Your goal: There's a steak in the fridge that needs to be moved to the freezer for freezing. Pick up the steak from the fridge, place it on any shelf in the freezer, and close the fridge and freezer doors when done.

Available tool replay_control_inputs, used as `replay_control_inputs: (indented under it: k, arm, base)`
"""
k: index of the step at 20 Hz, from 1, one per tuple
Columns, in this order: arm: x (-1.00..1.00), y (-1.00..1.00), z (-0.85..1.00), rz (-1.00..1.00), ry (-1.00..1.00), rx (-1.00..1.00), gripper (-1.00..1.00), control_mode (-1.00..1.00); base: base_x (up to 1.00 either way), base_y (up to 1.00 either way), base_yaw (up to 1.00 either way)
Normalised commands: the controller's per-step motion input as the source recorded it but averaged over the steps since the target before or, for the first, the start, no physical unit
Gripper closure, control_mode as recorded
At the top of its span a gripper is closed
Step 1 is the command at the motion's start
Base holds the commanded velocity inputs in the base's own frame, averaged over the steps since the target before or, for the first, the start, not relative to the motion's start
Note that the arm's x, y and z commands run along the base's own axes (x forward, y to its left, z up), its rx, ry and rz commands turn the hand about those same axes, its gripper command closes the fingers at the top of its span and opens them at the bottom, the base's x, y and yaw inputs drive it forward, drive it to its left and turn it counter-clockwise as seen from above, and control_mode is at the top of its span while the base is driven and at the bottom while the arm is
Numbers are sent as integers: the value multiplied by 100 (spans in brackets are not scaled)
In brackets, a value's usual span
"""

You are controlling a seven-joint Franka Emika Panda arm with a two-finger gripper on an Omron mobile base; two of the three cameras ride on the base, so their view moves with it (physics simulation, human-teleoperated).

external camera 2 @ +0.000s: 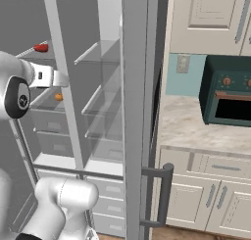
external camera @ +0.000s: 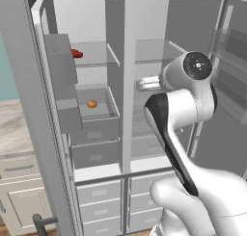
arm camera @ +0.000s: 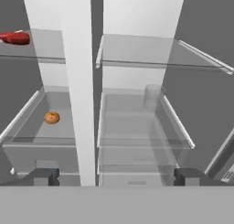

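Note:
The steak (external camera: 77, 53) (external camera 2: 41, 48) (arm camera: 16, 38), a small red slab, lies on the upper glass shelf of the narrower left half, the freezer (external camera: 96, 61). The wider right half is the fridge (external camera: 159, 52) (arm camera: 137, 51). Both doors stand wide open: the plain freezer door (external camera: 29, 110) at left and the fridge door (external camera 2: 139, 111) at right. My gripper (external camera: 141, 84) (external camera 2: 62, 79) (arm camera: 116, 177) hovers in front of the middle divider, at mid-shelf height. It sits below and to the right of the steak. It is open with nothing between its fingers.
A small round orange item (external camera: 91, 104) (arm camera: 51, 117) sits in the freezer's lower tray. A clear glass (arm camera: 153, 96) stands on a fridge shelf. Grey bins (external camera: 60, 61) line the freezer door. A teal oven (external camera 2: 228, 94) stands on the counter at right, over beige cabinets.

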Motion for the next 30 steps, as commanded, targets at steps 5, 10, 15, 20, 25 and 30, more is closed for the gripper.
replay_control_inputs:
  k: [5,10,15,20,25,30]
  arm:
    - [-25,-26,-14,5,8,2,-100,-100]
    - [-29,-15,-29,6,4,0,-100,-100]
    - [-28,0,-34,1,0,0,-100,-100]
    - [-2,-2,-12,0,0,0,-100,-100]
    - [-6,0,0,0,0,1,-100,100]
    - [0,0,0,0,0,0,-100,100]
  base:
    - [0,0,0]
    - [0,0,0]
    - [0,0,0]
    - [0,0,0]
    - [-9,0,0]
    - [-58,0,0]
